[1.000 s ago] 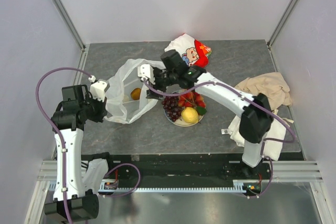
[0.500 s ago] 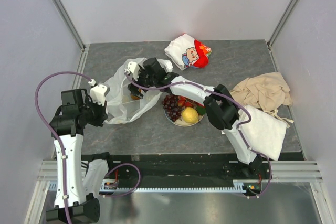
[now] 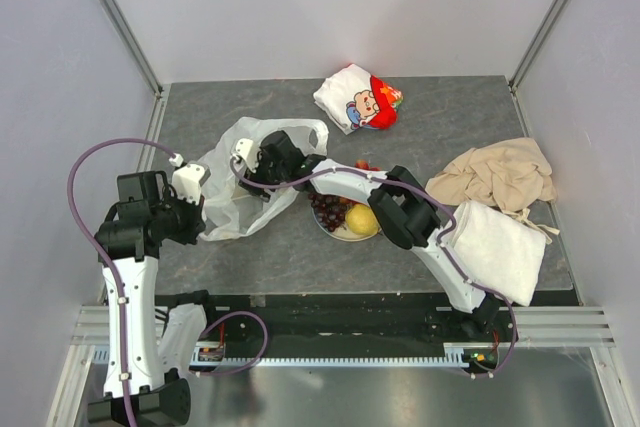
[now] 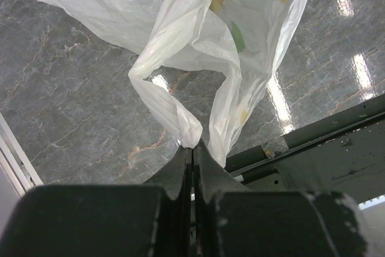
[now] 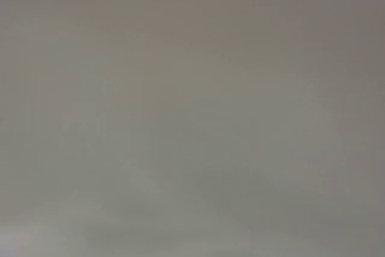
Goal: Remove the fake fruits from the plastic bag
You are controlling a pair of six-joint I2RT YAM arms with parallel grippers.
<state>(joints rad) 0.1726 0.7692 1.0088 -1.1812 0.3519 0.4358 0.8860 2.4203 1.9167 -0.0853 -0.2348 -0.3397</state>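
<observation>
Unbagging, prob. late stage: fruits on your plate.
L gripper pinches bag; R gripper spread, inside bag; leftovers unseen.

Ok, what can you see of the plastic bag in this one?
The plastic bag is thin, crinkly translucent white film with small yellow and green prints. It lies crumpled on the grey table beside the plate. The left claw is shut on its near edge, and the right claw reaches into its mouth.
</observation>
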